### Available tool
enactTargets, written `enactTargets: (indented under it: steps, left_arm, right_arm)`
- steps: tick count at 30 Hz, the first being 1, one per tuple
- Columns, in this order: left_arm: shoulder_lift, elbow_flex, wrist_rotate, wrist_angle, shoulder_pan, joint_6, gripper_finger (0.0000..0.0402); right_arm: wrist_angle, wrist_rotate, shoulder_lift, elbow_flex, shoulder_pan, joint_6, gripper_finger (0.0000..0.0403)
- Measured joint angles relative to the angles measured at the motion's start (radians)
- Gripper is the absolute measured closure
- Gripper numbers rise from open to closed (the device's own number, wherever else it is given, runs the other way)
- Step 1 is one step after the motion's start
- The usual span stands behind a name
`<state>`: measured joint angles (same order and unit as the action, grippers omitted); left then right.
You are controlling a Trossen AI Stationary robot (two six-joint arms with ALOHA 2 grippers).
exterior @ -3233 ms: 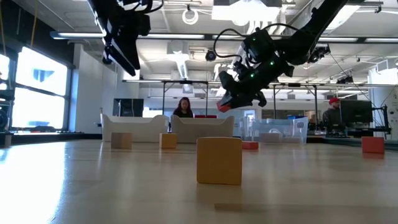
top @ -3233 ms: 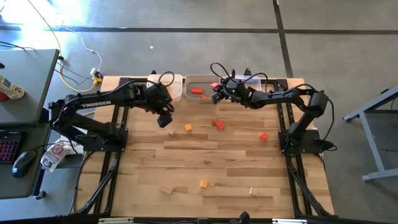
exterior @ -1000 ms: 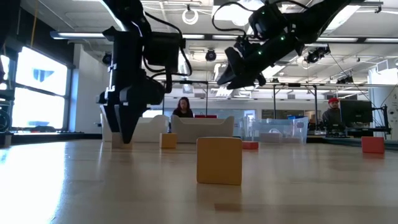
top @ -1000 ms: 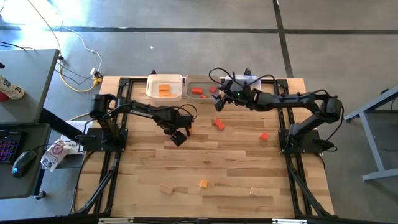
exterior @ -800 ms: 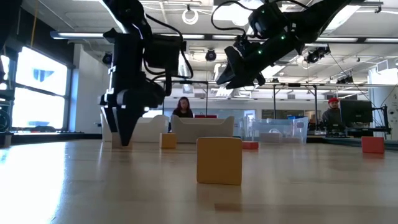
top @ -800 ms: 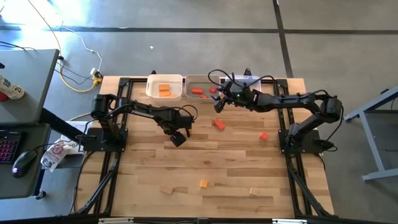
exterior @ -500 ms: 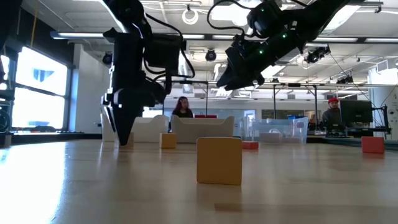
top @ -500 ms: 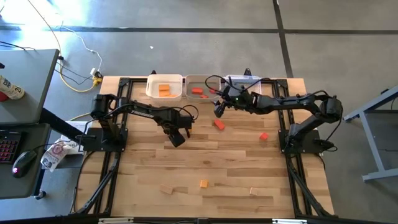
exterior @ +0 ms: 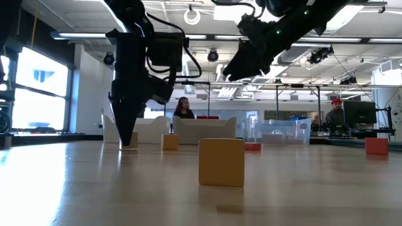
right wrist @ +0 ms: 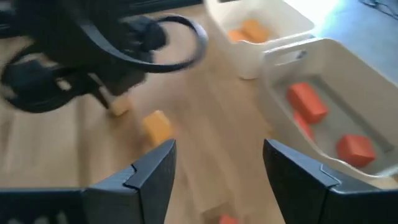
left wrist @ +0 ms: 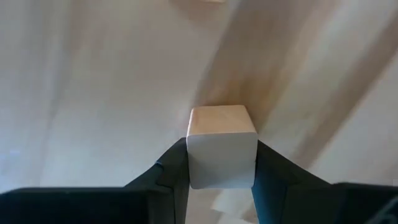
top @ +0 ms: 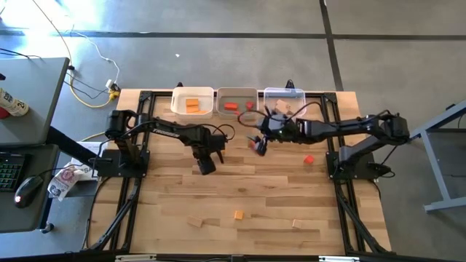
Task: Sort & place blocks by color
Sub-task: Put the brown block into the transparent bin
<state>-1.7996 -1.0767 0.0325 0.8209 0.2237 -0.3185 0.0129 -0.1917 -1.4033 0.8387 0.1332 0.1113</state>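
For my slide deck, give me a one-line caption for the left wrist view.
Left hand shut on a pale wooden cube, resting on the light wood table.

Two arms, matte black, slender segmented links on black frame bases at left and right table edges. Left arm [top: 164, 131]: black cable looping above the wrist. Right arm [top: 342, 127]: thin black cables arching over the forearm. Fingers [right wrist: 152, 171] dark, flat, angular plates with bevelled edges.
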Motion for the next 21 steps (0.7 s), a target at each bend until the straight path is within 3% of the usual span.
enactTargets:
  steps: [9,15,21]
  left_arm:
    - [0.047,0.0,0.152,-0.008,0.043,0.097,0.0298]
    - [0.119,0.0,0.312,-0.027,0.068,0.154,0.0297]
    - [0.203,0.0,0.45,-0.139,0.091,0.164,0.0295]
  right_arm:
    - [-0.012,0.0,0.007,0.0,-0.129,-0.007,0.0176]
    - [-0.007,-0.003,0.007,0.0,-0.192,-0.024,0.0176]
    - [0.035,-0.108,0.007,0.0,-0.253,-0.124,0.0176]
